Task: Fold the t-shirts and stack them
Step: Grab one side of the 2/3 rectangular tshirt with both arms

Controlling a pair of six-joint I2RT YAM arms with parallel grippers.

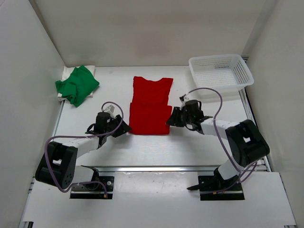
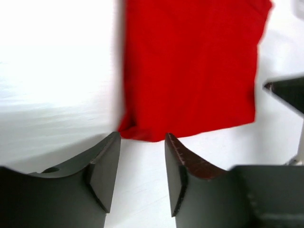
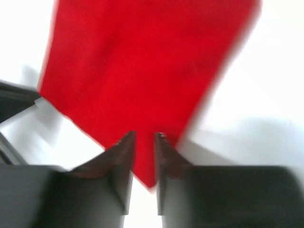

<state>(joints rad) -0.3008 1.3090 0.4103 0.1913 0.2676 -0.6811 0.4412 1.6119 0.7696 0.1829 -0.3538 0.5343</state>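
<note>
While the red shirt (image 1: pixel 150 107) lies part-folded between my claws, the left claw (image 2: pixel 141 137) stands wide and empty, the right claw (image 3: pixel 145 135) narrow at its corner. The green shirt (image 1: pixel 76 85), well beyond the left claw, looks bunched; stacking's not begun.

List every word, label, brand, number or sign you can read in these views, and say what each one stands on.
None: there is no readable text in any view.
The red cloth t-shirt, the bright green cloth t-shirt and the white plastic mesh basket are plain.
Both wrist views are blurred and show no markings.
</note>
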